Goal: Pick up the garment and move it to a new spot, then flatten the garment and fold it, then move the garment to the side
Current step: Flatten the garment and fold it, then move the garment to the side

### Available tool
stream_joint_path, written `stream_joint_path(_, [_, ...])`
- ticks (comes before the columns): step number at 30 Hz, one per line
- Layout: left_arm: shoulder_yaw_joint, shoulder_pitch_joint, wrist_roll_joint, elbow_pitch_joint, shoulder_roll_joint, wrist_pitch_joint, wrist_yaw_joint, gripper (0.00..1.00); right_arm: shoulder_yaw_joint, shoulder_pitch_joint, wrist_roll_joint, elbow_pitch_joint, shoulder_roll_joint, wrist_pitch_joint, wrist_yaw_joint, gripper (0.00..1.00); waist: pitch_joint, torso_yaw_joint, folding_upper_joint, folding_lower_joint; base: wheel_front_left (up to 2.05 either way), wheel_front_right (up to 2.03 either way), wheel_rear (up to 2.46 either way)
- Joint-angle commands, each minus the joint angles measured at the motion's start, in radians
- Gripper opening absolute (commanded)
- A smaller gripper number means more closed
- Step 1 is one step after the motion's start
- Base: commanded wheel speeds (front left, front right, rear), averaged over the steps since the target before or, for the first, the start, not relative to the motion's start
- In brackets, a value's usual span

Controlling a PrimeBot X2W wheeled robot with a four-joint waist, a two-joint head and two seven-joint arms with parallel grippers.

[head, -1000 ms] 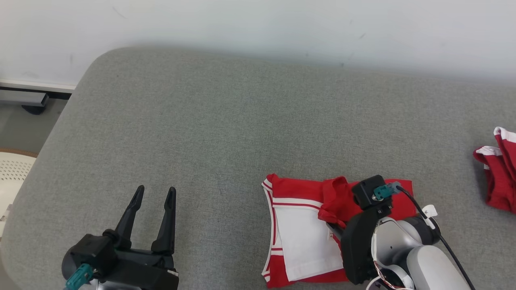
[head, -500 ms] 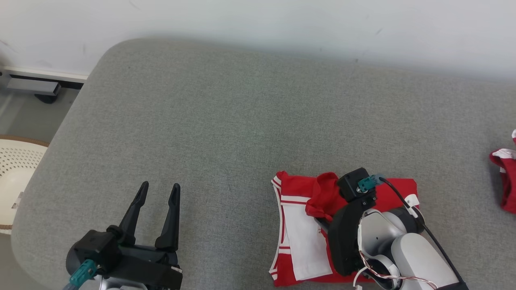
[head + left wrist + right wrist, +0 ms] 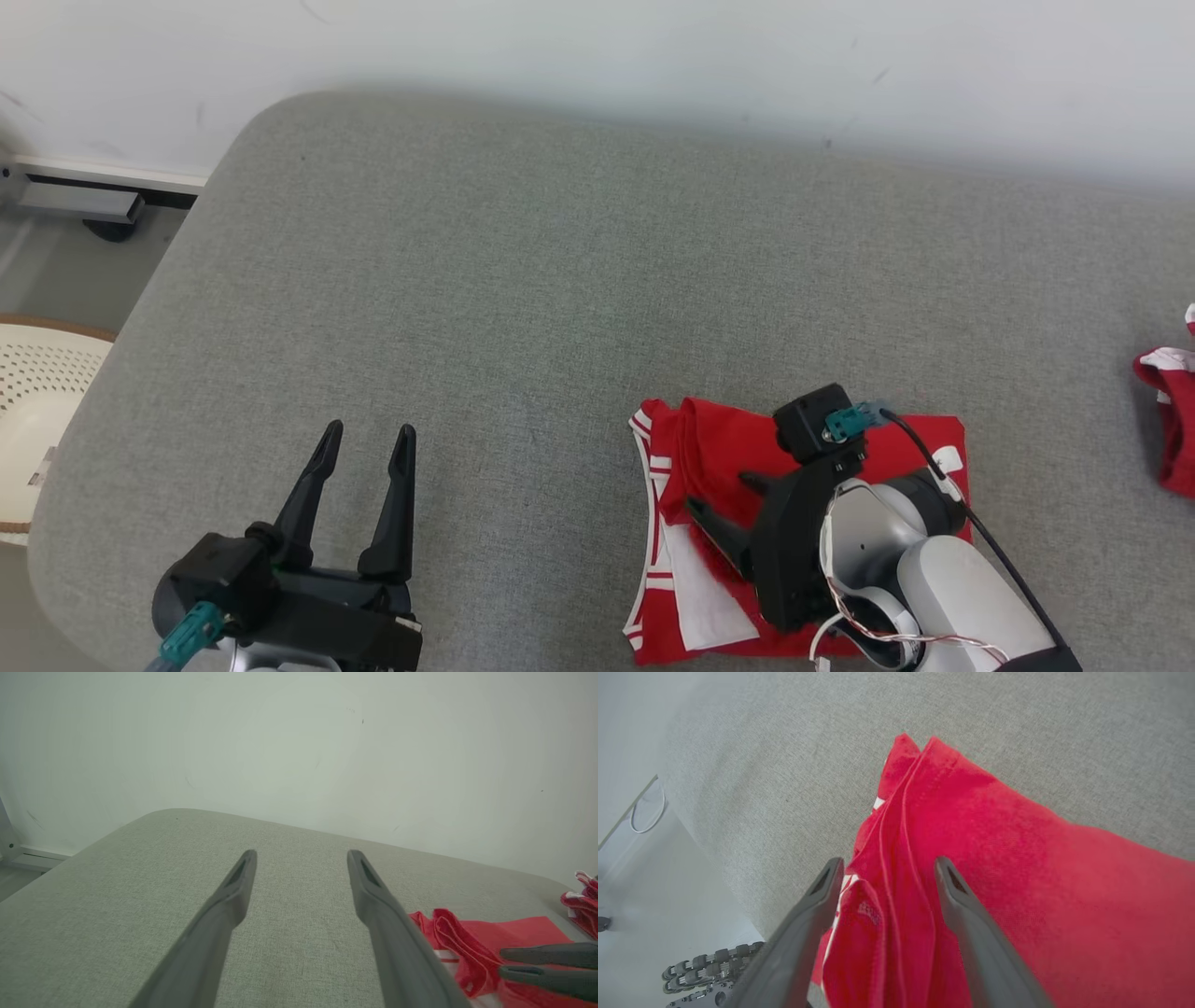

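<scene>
**Right fingers let go; red flap now lies flat**

From the head view, the change is plain. A moment ago the right gripper [image 3: 717, 492] was pinching a bunched red fold lifted off the garment [image 3: 719, 448]. Now its fingers stand spread, and that red flap lies down over most of the white panel. The garment sits folded on the grey tabletop [image 3: 523, 280], at the near edge, right of centre. I count two grippers, two red-and-white garments and one pale perforated basket [image 3: 37, 392] off the left edge. The second garment [image 3: 1172, 420] is bunched at the far right, well apart from the first. The right forearm comes up from the lower right with its wrist bent, so the fingers point leftward, low over the cloth. The left gripper [image 3: 369, 431] is at the lower left as before, with its fingers spread and pointing away from the robot above bare fabric.

In the left wrist view, the left gripper [image 3: 302, 855] stands spread over bare tabletop. The garment [image 3: 514, 928] lies to its right, with the right gripper [image 3: 502, 962] over it.

In the right wrist view, the right gripper [image 3: 888, 863] straddles a ridge of red folds on the garment [image 3: 1017, 858], gripping nothing.
</scene>
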Motion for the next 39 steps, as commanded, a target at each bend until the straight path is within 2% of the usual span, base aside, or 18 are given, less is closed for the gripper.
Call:
stream_joint_path(1, [0.003, 0.003, 0.002, 0.002, 0.003, -0.004, 0.001, 1.0, 0.0, -0.014, 0.017, -0.007, -0.004, -0.015, 0.0, 1.0, -0.003, -0.003, -0.0001, 0.0, 0.0, 0.0, 0.0])
stream_joint_path(7, [0.002, 0.012, 0.006, 0.003, 0.005, -0.004, 0.001, 1.0, -0.026, -0.03, 0.04, -0.032, -0.004, -0.089, 0.0, 1.0, -0.014, -0.013, -0.0001, 0.0, 0.0, 0.0, 0.0])
stream_joint_path(15, [0.008, 0.026, 0.01, 0.001, 0.009, -0.004, 0.001, 1.0, -0.172, 0.01, -0.099, -0.089, -0.004, -0.11, 0.0, 1.0, -0.029, -0.027, -0.0001, 0.0, 0.0, 0.0, 0.0])
stream_joint_path(19, [0.011, 0.032, 0.01, -0.001, 0.009, -0.004, 0.001, 1.0, -0.277, 0.053, -0.152, -0.126, -0.004, -0.083, -0.001, 1.0, -0.035, -0.038, -0.0001, 0.0, 0.0, 0.0, 0.0])
stream_joint_path(20, [0.011, 0.032, 0.01, -0.001, 0.009, -0.004, 0.001, 1.0, -0.277, 0.053, -0.152, -0.126, -0.004, -0.083, -0.001, 1.0, -0.035, -0.038, -0.0001, 0.0, 0.0, 0.0, 0.0])
stream_joint_path(21, [0.013, 0.034, 0.011, -0.002, 0.009, -0.004, 0.001, 1.0, -0.334, 0.077, -0.167, -0.146, -0.004, -0.064, 0.0, 1.0, -0.036, -0.043, -0.0001, 0.0, 0.0, 0.0, 0.0])
stream_joint_path(24, [0.014, 0.036, 0.013, -0.006, 0.01, -0.004, 0.001, 1.0, -0.412, 0.109, -0.186, -0.166, -0.003, -0.019, 0.0, 1.0, -0.036, -0.053, -0.0001, 0.0, 0.0, 0.0, 0.0])
stream_joint_path(30, [0.016, 0.032, 0.015, -0.012, 0.012, -0.004, 0.001, 1.0, -0.474, 0.157, -0.159, -0.178, -0.003, 0.062, 0.0, 1.0, -0.028, -0.067, -0.0001, 0.0, 0.0, 0.0, 0.0])
stream_joint_path(39, [0.015, 0.007, 0.012, -0.019, 0.012, -0.004, 0.001, 1.0, -0.475, 0.177, -0.126, -0.15, -0.003, 0.108, 0.0, 1.0, 0.003, -0.077, -0.0001, 0.0, 0.0, 0.0, 0.0])
